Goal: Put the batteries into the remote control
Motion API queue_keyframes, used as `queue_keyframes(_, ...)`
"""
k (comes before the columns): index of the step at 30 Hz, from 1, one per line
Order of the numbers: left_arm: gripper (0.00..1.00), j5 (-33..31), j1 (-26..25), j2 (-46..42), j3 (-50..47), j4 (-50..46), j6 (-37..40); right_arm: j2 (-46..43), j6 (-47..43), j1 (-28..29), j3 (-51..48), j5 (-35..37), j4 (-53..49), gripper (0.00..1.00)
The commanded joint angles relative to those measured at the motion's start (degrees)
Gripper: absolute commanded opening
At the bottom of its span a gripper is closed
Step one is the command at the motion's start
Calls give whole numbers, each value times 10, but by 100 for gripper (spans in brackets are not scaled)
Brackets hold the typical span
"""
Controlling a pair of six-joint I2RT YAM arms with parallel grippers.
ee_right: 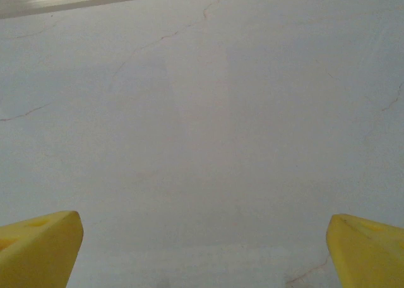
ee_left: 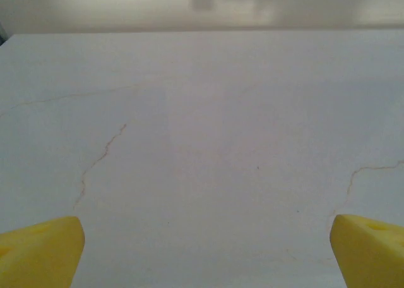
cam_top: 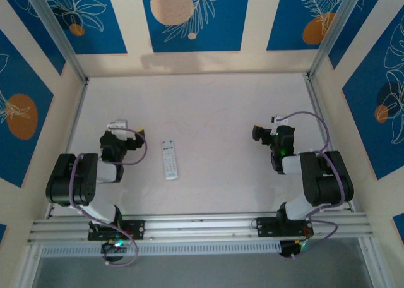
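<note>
Standing wide and empty like the right gripper (ee_right: 203,247), the left gripper (ee_left: 203,250) should swing right to the remote (cam_top: 169,160) and straddle its long edges squarely.

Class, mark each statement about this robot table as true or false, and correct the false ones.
1. The remote control lies on the table between the two arms. True.
2. The left gripper is shut on the remote control. False: it is open and holds nothing; the remote control lies apart from it.
3. The remote control lies nearer the left arm than the right arm. True.
4. The right gripper is shut. False: its yellow fingers stand wide apart over bare table.
</note>
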Motion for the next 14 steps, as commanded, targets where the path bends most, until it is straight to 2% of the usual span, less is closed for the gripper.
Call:
queue_keyframes(1,100,19,-11,-8,23,-47,29,-7,-10,2,5,11,25,99)
queue_keyframes(14,100,20,-11,-7,22,-47,30,-6,-13,2,1,7,32,99)
